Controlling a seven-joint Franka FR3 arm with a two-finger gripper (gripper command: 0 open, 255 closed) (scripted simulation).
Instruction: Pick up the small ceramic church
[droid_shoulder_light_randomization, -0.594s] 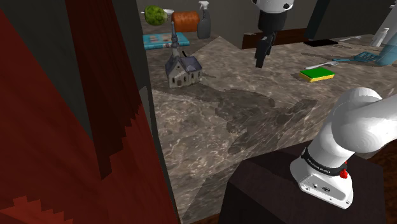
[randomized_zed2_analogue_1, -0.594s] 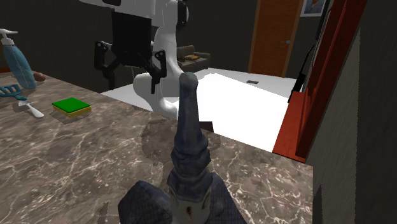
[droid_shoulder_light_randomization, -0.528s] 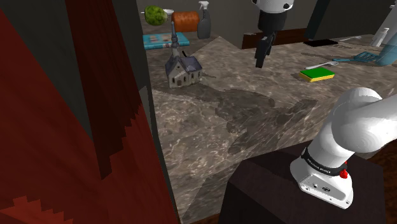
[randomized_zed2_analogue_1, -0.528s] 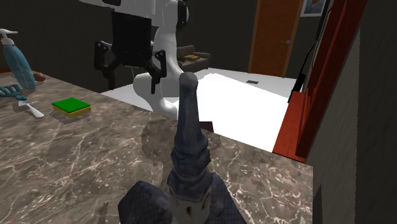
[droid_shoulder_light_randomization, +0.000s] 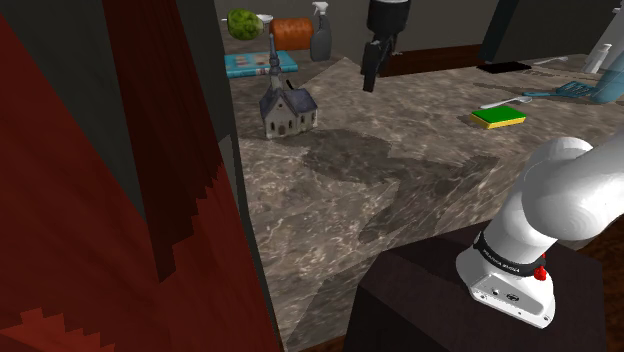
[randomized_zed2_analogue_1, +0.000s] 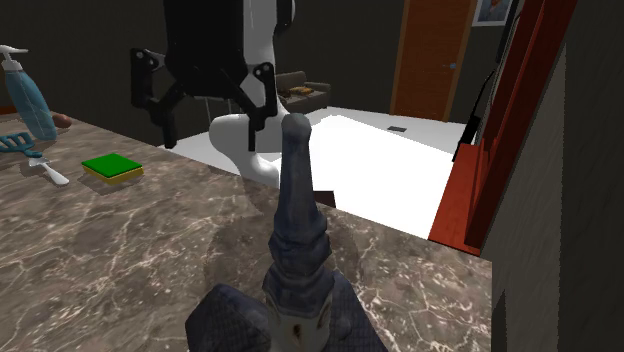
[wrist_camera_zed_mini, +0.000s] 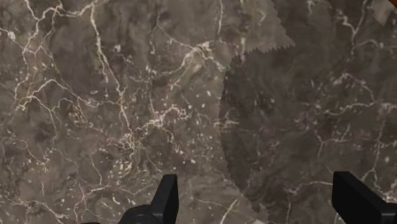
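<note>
I have the gripper (droid_shoulder_light_randomization: 370, 78) released, fingers (wrist_camera_zed_mini: 167, 198) wide apart, hanging over the marble counter (droid_shoulder_light_randomization: 420, 170) at top centre of the shoulder view. The church (droid_shoulder_light_randomization: 288, 108) stands upright on the counter, upper left of centre, well apart from the gripper.

**Veined stone under a matt black pincer**

The countertop (wrist_camera_zed_mini: 127, 95) beneath the pincer (wrist_camera_zed_mini: 261, 200) looked like polished marble: brown-grey, laced with thin white veins, smooth, with a faint sheen. The pincer was plain black and matt, with no clear sign of its material. The church (droid_shoulder_light_randomization: 288, 108), standing on the stone apart from the pincer, had a mottled blue-grey roof and pale walls, dull and slightly rough-looking. On the pincer's other side, the sponge (droid_shoulder_light_randomization: 498, 117) had a flat matt green top on a yellow base. Behind the pincer, the arm (droid_shoulder_light_randomization: 560, 190) wore a smooth, glossy white shell, and its stand (droid_shoulder_light_randomization: 420, 300) was dark and matt.
</note>
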